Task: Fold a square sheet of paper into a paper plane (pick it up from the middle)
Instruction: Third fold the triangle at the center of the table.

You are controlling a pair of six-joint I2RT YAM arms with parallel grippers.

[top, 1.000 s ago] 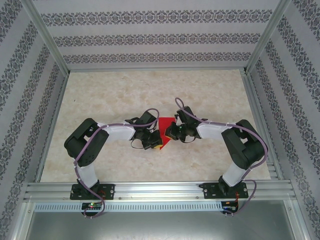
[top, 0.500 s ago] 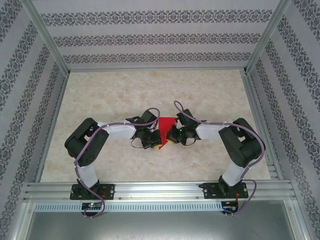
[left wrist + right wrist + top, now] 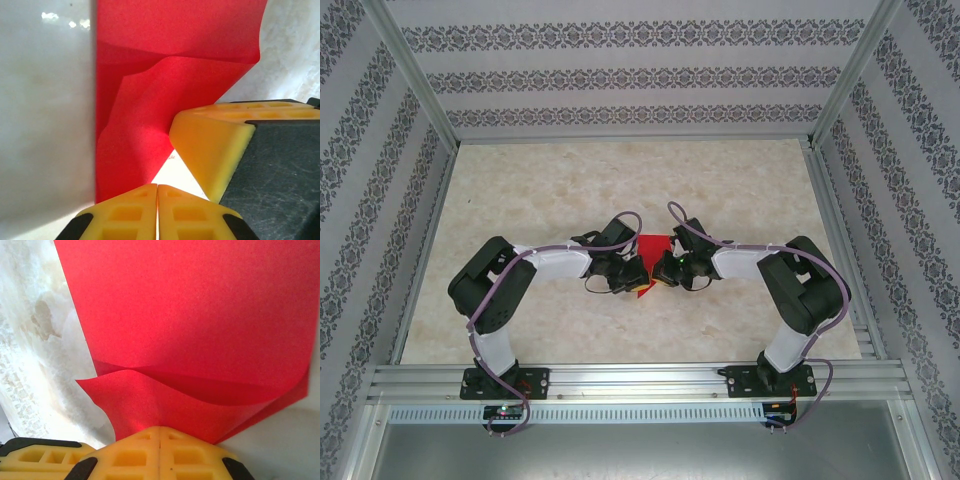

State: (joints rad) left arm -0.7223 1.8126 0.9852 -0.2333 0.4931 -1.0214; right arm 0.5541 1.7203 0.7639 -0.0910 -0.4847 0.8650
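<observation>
Clearly the folding is at an early stage. The square sheet of paper (image 3: pixel 653 243) sits mid-tabletop (image 3: pixel 570 180) between the two arms, one part curled over another in a soft, uncreased bend. The right claw (image 3: pixel 160 440) has its jaws closed flat on the sheet's near edge. The left claw (image 3: pixel 157 205) is nearly closed, seemingly nipping a corner. The sheet already narrows along a slanted edge to a point, but I judge the first fold is only being formed and nearly all folds remain.
</observation>
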